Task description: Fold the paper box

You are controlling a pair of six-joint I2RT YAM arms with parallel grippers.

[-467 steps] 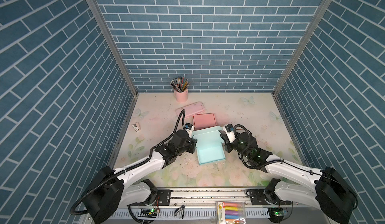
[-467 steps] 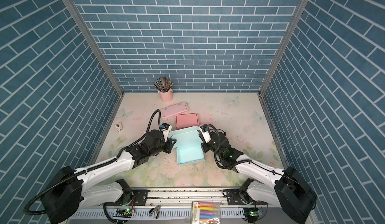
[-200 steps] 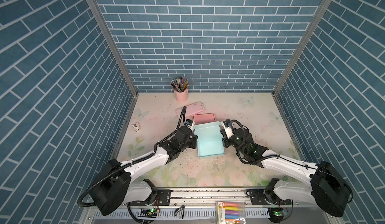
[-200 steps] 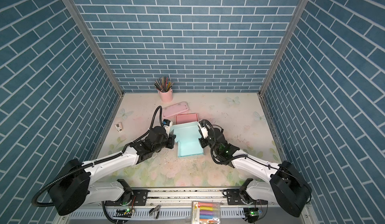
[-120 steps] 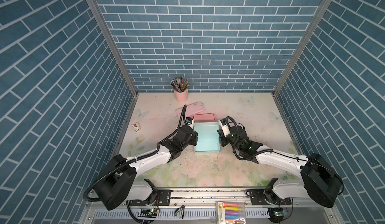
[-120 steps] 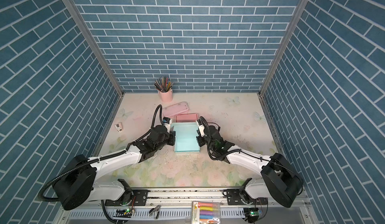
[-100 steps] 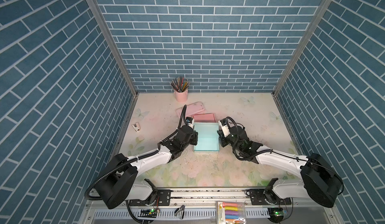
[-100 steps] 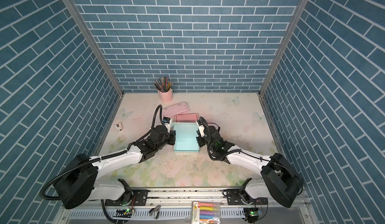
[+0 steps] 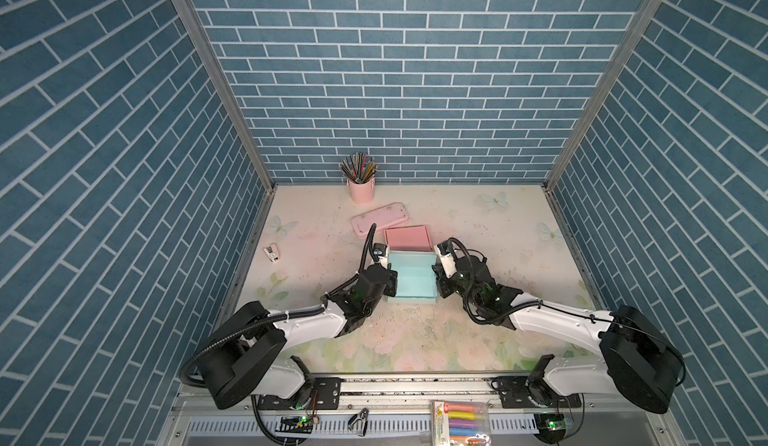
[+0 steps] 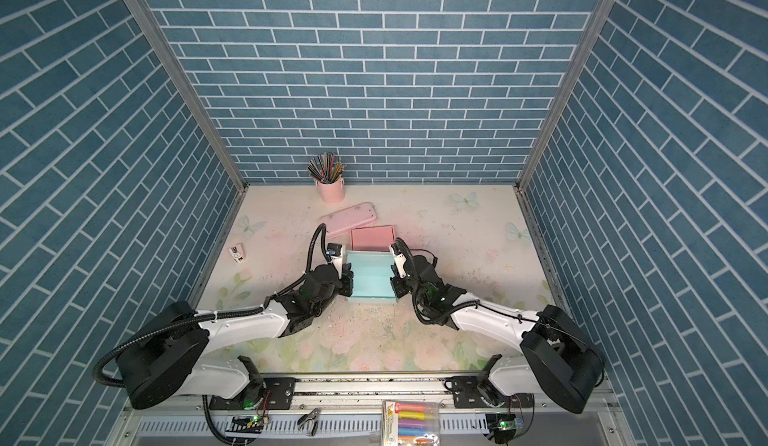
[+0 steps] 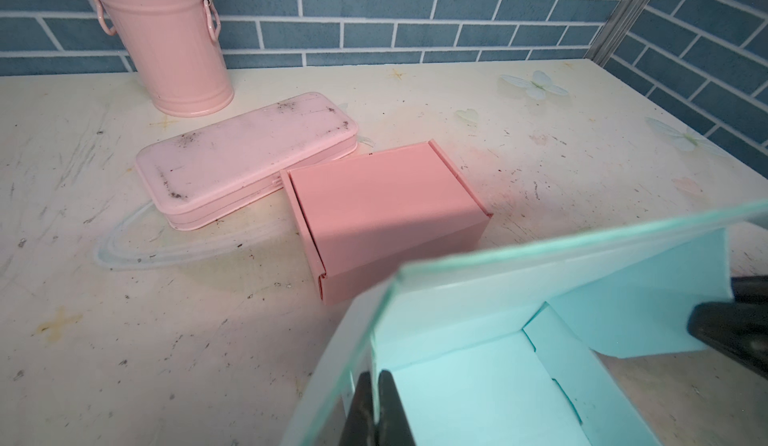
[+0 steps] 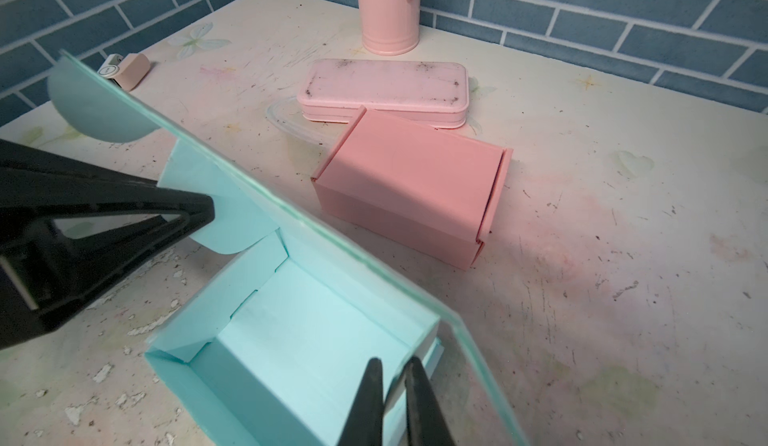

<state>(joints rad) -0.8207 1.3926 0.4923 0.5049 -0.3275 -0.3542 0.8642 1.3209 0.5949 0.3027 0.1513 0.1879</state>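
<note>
Stage: tray of paper box (image 9: 411,278) reads as formed, with its walls up. The lid (image 12: 291,215) stands upright and is not yet closed.
Box position: mid-table, between the two arms in both top views. A pink box (image 9: 406,238) sits just beyond it at 12 o'clock; I cannot tell whether they touch.
Left gripper (image 11: 374,381): at the box's 9 o'clock, fingers pressed together and pinching the lid's side flap there.
Right gripper (image 12: 392,367): at the box's 3 o'clock, fingers astride the lid's side flap there with a narrow slit between them. I cannot tell whether they bite or sit loose.
Key relation: the lid's hinge line runs 9-to-3 along the 12 o'clock edge. The lid must therefore fall toward 6 o'clock, square across the line joining the two grippers.
Nearer arm: neither, since the lid's ends lie about equally close to each.
Ear (image 12: 232,224): a rounded flap at the lid's 9 o'clock end, apparently outside the tray. It probably needs tucking inside the wall.
Risk: fingers on the lid's side flaps may block the ears' path.
</note>
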